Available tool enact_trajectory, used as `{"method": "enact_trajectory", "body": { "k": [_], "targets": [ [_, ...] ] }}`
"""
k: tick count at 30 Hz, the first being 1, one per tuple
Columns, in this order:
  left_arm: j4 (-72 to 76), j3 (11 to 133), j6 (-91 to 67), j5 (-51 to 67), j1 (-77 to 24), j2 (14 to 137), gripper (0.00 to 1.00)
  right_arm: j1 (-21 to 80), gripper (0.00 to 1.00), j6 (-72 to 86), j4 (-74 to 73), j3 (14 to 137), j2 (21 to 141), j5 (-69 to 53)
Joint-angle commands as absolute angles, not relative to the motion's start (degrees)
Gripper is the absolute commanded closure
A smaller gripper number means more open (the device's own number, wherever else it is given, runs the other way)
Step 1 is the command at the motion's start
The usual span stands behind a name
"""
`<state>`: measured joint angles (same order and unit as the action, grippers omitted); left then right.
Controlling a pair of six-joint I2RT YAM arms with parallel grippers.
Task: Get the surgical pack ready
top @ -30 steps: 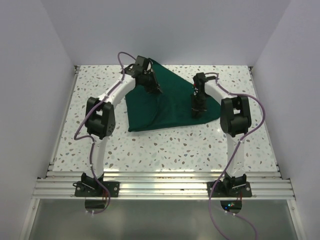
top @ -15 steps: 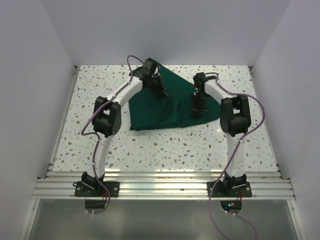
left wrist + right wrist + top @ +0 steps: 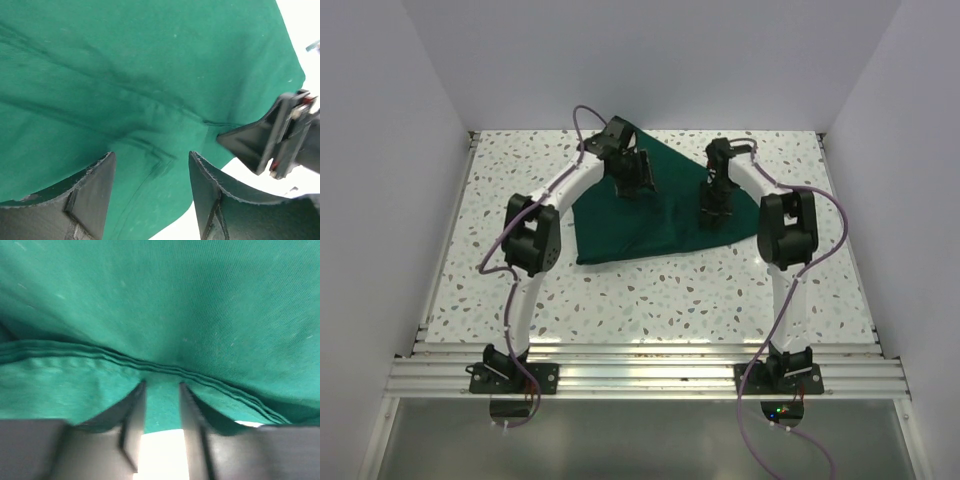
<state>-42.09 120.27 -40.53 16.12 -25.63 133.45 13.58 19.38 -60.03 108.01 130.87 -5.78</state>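
Top external view, item one: cloth, dark green, matte, lying on the far half of the desk. It is folded into a rough triangle, point away from us, long edge toward us.

Item two: left jaws, on the left arm, hovering above the cloth's far-left part. The left wrist view shows both fingers spread wide with nothing between them, so these jaws are released and clear of the fabric.

Item three: right jaws, on the right arm, at the cloth's right edge. The right wrist view shows the fingers slightly apart, with a stacked hem of several layers across their tips. We judge them to be letting go of that edge.

Item four, progress: we count the first folds as done, since the cloth lies layered rather than as one open sheet. We see no compact rectangular bundle yet. By our reckoning, further folds remain, starting with the right edge going over the cloth's middle, then squaring up the pack.
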Motion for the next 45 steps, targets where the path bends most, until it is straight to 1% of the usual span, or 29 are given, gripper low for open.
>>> {"method": "enact_trajectory", "body": {
  "k": [1,2,3,5,6,8,9,13,16,18,20,22,25,29,32,33,36,37,39,40,41,43,45],
  "targets": [
    [-44.1,120.8,-35.6,10.7,-25.2,124.1,0.36,11.7,0.60,22.1,-57.4,111.3,126.8,-5.0],
    [-44.4,120.4,-35.0,9.8,-25.2,123.1,0.36,10.2,0.52,22.8,-55.6,110.7,125.0,-4.4],
    [-44.4,118.8,-33.4,8.2,-25.1,122.1,0.36,9.4,0.48,23.5,-54.4,110.0,123.9,-4.3],
    [-43.4,115.9,-31.7,6.7,-24.9,118.4,0.36,6.6,0.37,24.8,-50.5,107.1,120.6,-4.0],
    [-41.8,112.1,-30.2,5.5,-24.8,117.0,0.36,5.7,0.25,24.9,-49.1,106.0,119.6,-3.3],
    [-39.4,107.7,-28.6,4.6,-24.5,112.9,0.37,3.2,0.18,26.0,-45.0,103.0,117.3,-1.0],
    [-37.8,104.0,-27.4,3.4,-24.4,110.6,0.38,2.0,0.17,26.6,-44.7,102.4,117.2,-0.2],
    [-35.8,97.0,-25.5,1.8,-23.6,107.4,0.39,-2.7,0.17,28.7,-42.8,102.0,118.8,3.5],
    [-33.4,92.4,-23.7,1.1,-23.3,105.0,0.40,-4.8,0.19,28.5,-43.7,103.2,121.2,6.9],
    [-33.5,90.6,-22.8,1.1,-22.9,103.9,0.40,-5.5,0.19,28.0,-43.4,102.6,121.5,8.7],
    [-33.6,89.5,-22.4,1.3,-22.0,103.1,0.40,-6.8,0.20,26.8,-42.5,102.0,121.9,8.9],
    [-33.2,87.5,-22.1,1.9,-20.9,101.9,0.41,-7.7,0.22,25.6,-41.1,101.3,123.2,5.5],
    [-33.3,85.3,-22.0,2.1,-19.2,100.3,0.41,-7.9,0.27,24.2,-40.2,102.0,125.4,1.2],
    [-33.6,83.5,-22.0,2.0,-17.6,98.3,0.41,-8.2,0.31,24.0,-38.8,100.6,126.8,0.1],
    [-34.2,83.1,-22.1,2.4,-16.6,97.6,0.41,-9.2,0.36,24.3,-38.2,99.9,128.0,-3.1],
    [-34.3,82.9,-22.1,2.4,-16.4,97.3,0.41,-9.4,0.40,24.3,-38.4,100.4,128.3,-3.6],
    [-34.4,82.7,-22.2,2.2,-15.9,96.8,0.41,-9.5,0.47,24.2,-38.5,100.5,128.4,-3.9],
    [-34.5,82.8,-22.2,2.0,-15.8,96.8,0.41,-9.5,0.60,24.1,-38.5,100.5,128.4,-4.4],
    [-35.2,83.3,-22.1,1.0,-15.5,96.9,0.41,-9.5,0.76,23.2,-38.5,100.2,128.2,-5.3],
    [-35.4,83.5,-22.2,0.6,-15.3,96.9,0.41,-9.5,0.90,22.9,-39.0,100.4,128.1,-5.4],
    [-36.2,83.9,-22.6,0.4,-14.7,97.4,0.41,-9.5,0.95,22.9,-39.2,100.2,127.8,-6.2],
    [-37.1,84.4,-23.5,0.2,-14.1,97.6,0.41,-9.3,1.00,23.4,-39.1,100.0,125.8,-7.0],
    [-37.5,84.3,-24.5,0.4,-13.0,97.7,0.41,-8.7,1.00,24.7,-38.9,99.1,123.2,-7.4]
  ]
}}
